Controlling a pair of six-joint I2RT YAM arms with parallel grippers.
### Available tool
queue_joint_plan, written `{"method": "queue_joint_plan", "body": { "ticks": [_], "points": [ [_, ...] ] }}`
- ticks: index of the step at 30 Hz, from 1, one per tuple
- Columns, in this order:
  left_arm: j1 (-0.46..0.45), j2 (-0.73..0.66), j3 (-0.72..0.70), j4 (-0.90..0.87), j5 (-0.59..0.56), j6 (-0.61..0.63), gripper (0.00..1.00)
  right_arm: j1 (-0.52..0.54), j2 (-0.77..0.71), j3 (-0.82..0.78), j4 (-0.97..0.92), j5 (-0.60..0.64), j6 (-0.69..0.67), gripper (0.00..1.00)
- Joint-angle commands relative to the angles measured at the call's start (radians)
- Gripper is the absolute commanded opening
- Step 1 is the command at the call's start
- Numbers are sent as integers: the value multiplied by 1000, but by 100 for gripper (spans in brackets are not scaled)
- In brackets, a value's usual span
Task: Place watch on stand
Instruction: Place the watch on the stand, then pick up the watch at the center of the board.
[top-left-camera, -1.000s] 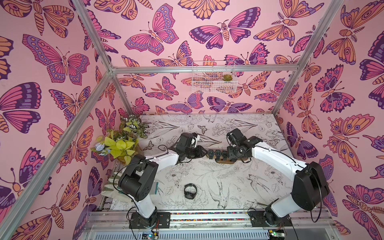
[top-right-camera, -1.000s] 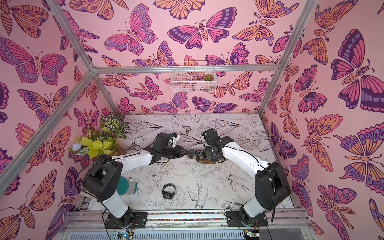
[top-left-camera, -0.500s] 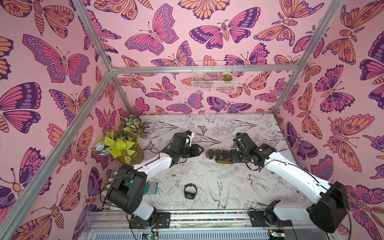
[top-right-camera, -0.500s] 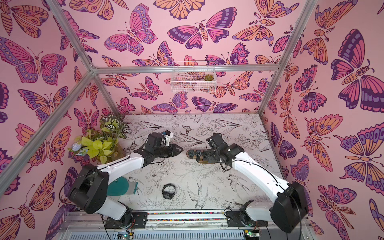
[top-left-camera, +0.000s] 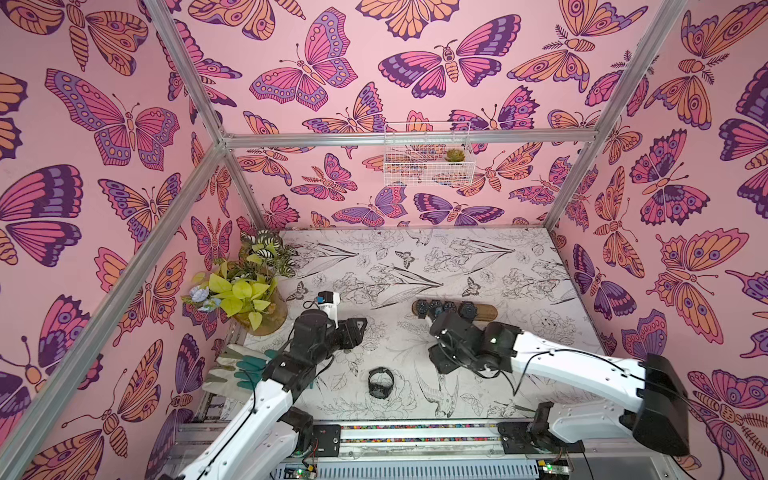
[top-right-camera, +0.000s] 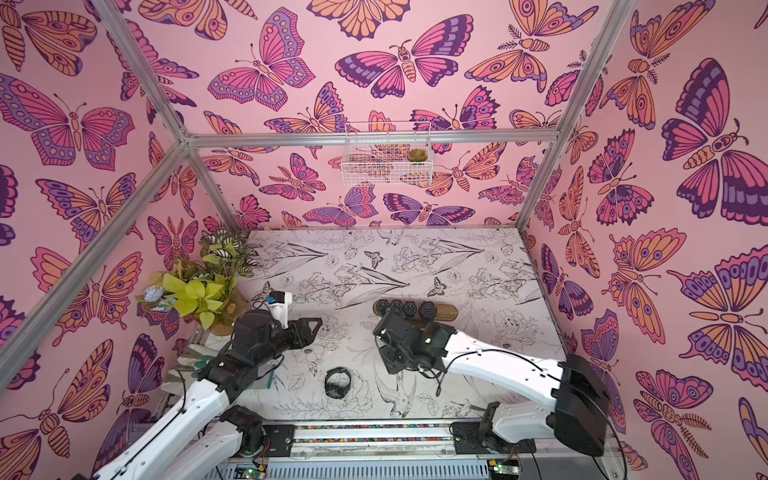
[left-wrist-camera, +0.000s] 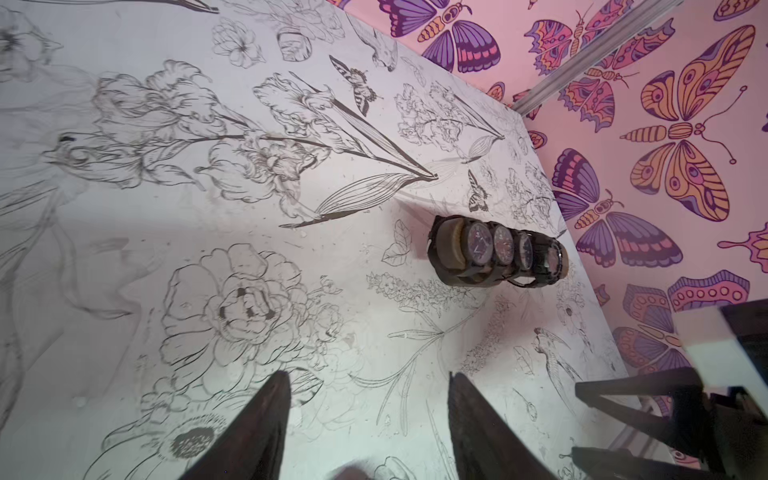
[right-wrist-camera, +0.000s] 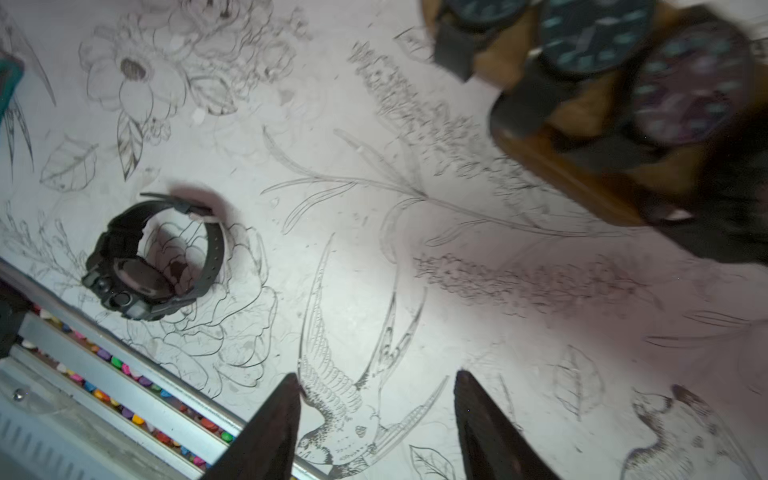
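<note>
Right wrist view shows the watch (right-wrist-camera: 137, 278) lying on the table (right-wrist-camera: 415, 316) near the front rail (right-wrist-camera: 124, 374). Its strap is buckled into a closed loop whose opening faces upward, and the dark case sits on the side toward the rail. The right hand (right-wrist-camera: 377, 376) hangs above the table with its fingers spread and nothing between them. The left hand (left-wrist-camera: 368, 376) is likewise spread and empty, aimed across the table at the stand (left-wrist-camera: 451, 249). In both top views the watch (top-left-camera: 380, 382) sits between the two arms, well apart from the stand (top-left-camera: 484, 311), which lies farther back with its long axis running side to side, parallel to the rail. Four watches (top-left-camera: 444, 308) crowd its left part, faces up; the right end is bare wood. The step in hand looks like the reach for the loose watch. It would likely go best with one finger lowered inside the loop and the other outside, pinching the strap close beside the case so the weight does not swing. The loop's axis points up while the bar's runs sideways, so the watch probably needs a quarter turn before sliding on from the bare right end, face uppermost.
</note>
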Motion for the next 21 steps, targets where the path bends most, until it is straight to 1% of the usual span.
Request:
{"method": "queue_joint_plan", "body": {
  "ticks": [1, 4, 8, 10, 16, 21],
  "points": [
    [10, -129, -79, -58, -76, -27, 68, 46, 99, 82, 71, -67, 27, 61],
    [12, -242, -137, -91, -85, -41, 75, 67, 175, 130, 85, -101, 29, 61],
    [16, -350, -175, -165, -142, -67, 79, 82, 279, 185, 83, -159, 22, 60],
    [17, -380, -195, -174, -144, -81, 80, 85, 333, 215, 70, -213, 14, 57],
    [20, -396, -218, -176, -127, -102, 81, 111, 455, 299, 12, -216, 13, 54],
    [21, -394, -214, -176, -117, -89, 80, 115, 524, 337, -1, -200, 24, 47]
  ]
}}
